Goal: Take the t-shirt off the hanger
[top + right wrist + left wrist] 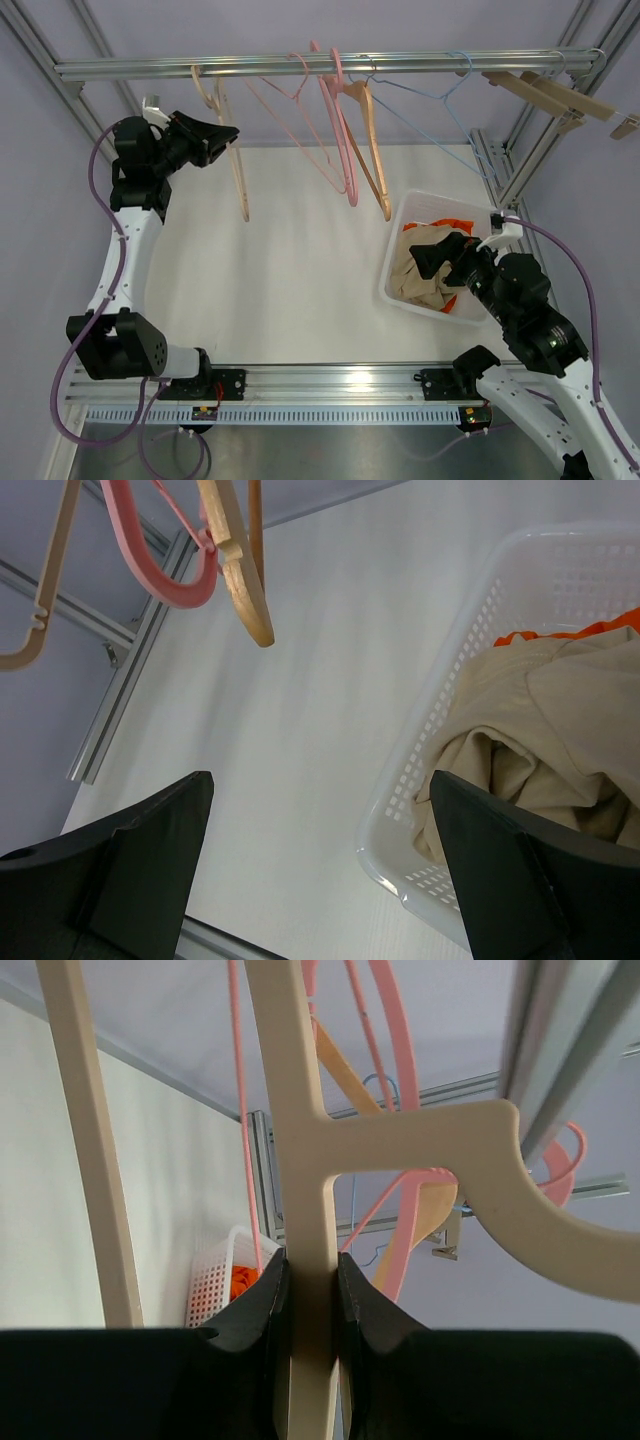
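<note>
A bare beige hanger point(241, 178) is held up near the rail point(300, 66) at the left. My left gripper point(230, 136) is shut on its upright bar, which shows pinched between the black fingers in the left wrist view point(310, 1290). A beige t-shirt point(422, 282) lies crumpled in the white basket point(398, 232) at the right, over an orange garment point(452, 224). My right gripper point(441, 254) is open and empty just above the basket. In the right wrist view point(320, 810) the t-shirt point(540, 730) lies in the basket point(420, 770) by the right finger.
Pink hangers point(340, 130), a wooden hanger point(372, 150) and a blue wire hanger point(445, 95) hang along the rail. More wooden hangers point(560, 98) sit at its right end. Metal frame posts point(505, 165) stand behind the basket.
</note>
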Motion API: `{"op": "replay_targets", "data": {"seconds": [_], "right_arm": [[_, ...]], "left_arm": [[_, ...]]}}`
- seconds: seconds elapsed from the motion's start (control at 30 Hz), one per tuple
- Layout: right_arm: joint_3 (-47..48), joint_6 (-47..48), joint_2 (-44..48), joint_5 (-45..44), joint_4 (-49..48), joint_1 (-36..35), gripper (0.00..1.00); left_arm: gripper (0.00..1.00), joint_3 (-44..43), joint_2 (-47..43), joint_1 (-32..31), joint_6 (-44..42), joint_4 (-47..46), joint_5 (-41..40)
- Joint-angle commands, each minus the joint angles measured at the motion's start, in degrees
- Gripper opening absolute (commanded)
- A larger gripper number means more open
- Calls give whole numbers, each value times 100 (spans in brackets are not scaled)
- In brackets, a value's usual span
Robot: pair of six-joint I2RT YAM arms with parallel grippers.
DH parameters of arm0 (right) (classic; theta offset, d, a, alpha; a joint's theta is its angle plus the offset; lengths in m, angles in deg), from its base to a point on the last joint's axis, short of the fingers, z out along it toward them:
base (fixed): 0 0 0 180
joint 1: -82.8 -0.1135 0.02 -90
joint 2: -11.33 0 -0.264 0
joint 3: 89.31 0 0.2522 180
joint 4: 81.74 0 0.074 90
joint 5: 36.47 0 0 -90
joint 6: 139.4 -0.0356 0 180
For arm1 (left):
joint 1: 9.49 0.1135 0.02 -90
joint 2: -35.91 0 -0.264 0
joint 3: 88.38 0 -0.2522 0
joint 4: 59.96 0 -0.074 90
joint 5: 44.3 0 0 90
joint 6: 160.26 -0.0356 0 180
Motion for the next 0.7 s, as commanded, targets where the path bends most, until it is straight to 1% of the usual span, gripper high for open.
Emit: {"op": "replay_targets", "data": {"seconds": [0.0,0.27,0.33,0.5,0.53,0.67], "right_arm": [[-18,85,100,270,-236,20,99],[-62,50,100,384,-288,12,99],[-63,58,117,385,-280,12,99],[-19,85,118,358,-297,12,100],[-18,76,109,376,-315,12,99],[-36,32,-23,446,-411,20,99]], "left_arm": [[0,101,14,21,-124,-277,263],[0,365,67,47,-414,-242,263],[0,322,41,38,-510,-198,289],[0,208,-363,38,-730,-128,175],[0,33,-373,38,-844,-58,183],[0,-240,-206,38,-845,-13,350]]}}
